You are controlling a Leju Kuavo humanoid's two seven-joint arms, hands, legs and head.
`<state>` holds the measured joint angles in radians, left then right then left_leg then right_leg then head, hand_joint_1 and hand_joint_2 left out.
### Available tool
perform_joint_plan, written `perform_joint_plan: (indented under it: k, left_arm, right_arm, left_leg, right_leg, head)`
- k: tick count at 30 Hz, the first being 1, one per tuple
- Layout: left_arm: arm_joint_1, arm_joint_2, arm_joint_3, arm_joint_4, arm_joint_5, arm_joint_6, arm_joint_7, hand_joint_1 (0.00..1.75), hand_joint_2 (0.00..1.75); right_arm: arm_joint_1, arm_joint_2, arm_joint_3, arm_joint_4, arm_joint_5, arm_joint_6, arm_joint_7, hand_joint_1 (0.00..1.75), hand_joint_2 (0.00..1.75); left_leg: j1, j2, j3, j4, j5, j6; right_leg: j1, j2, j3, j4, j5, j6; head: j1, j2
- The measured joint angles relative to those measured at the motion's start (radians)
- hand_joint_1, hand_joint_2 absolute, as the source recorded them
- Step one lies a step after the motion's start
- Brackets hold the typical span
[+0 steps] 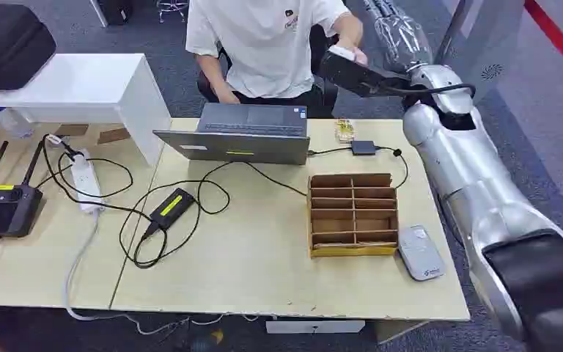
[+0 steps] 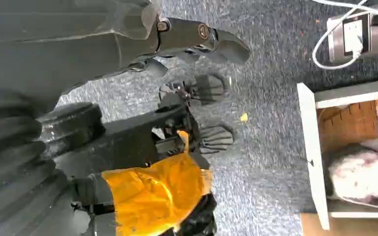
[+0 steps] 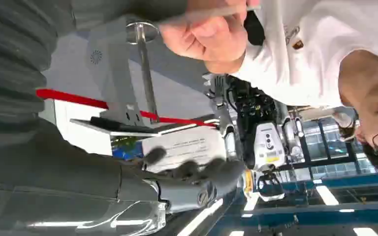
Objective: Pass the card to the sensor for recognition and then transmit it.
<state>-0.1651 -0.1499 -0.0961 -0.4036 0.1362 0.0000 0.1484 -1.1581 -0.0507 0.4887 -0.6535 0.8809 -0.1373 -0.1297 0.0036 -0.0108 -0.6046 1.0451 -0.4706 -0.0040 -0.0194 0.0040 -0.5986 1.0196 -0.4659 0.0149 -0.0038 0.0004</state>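
- Two hands close together past the far right corner of the tabletop [image 1: 264, 279]: robot's right hand [image 1: 346, 70] raised toward a person's hand [image 1: 357, 53], person seated behind the laptop [image 1: 253, 132] at the far edge.
- From the right wrist cam: card [image 3: 211, 14] seen edge-on as a thin pale sliver, pinched in the person's hand [image 3: 204, 39]. Right hand [image 3: 197, 177] below it with fingers spread, gripping nothing, apart from the card.
- Left hand [image 2: 192, 44] hanging over carpet, fingers apart, empty.
- Likely step: exchange of the card w/ the person. Direction of the hand-off not readable.
- To do it well, if receiving: hold palm steady, fingers wide until the card sits between thumb and fingers. Then close on the flat faces, not the edge. No pull before the person lets go.
- Probable sensor [image 1: 419, 253], a grey-white pad at the near right corner, just beside the cardboard organiser [image 1: 352, 214].
- Best route prob. along the right edge, w/ open air beyond it.
- Hazards: organiser walls, black cable [image 1: 392, 158] and small adapter [image 1: 363, 147] near the far edge, grey panel [image 1: 484, 44] close to the forearm.
- Left half of the tabletop busy w/ power strip [image 1: 85, 180], charger brick [image 1: 171, 206] and controller [image 1: 0, 207]. No need to go there.
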Motion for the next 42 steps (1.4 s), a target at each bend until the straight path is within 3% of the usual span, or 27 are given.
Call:
perform_joint_plan:
  k: [13,29,42]
  left_arm:
    - [0.000,0.006,0.004,0.010,0.042,-0.029,-0.023,0.00,1.75]
    - [0.005,0.007,0.004,0.011,0.064,-0.010,-0.053,0.00,1.75]
    - [0.015,0.012,0.004,0.010,0.082,0.006,-0.077,0.00,1.75]
  right_arm:
    - [0.032,-0.014,0.001,-0.023,-0.041,-0.005,-0.038,1.75,1.75]
    - [0.100,-0.053,-0.006,-0.062,-0.068,-0.044,-0.040,1.75,1.75]
    - [0.259,-0.181,-0.081,-0.121,-0.076,-0.160,-0.091,1.75,1.75]
  left_leg:
    - [0.001,0.002,-0.004,0.000,0.000,0.000]
    - [0.005,0.006,-0.005,0.001,0.000,-0.001]
    - [0.006,0.005,-0.005,0.001,-0.001,-0.002]
  right_leg:
    - [0.001,0.002,-0.005,0.000,0.001,-0.001]
    - [0.004,0.006,-0.007,0.000,0.001,-0.002]
    - [0.006,0.004,-0.006,-0.001,0.001,-0.002]
  head:
    - [0.000,0.000]
    - [0.000,0.000]
    - [0.000,0.000]
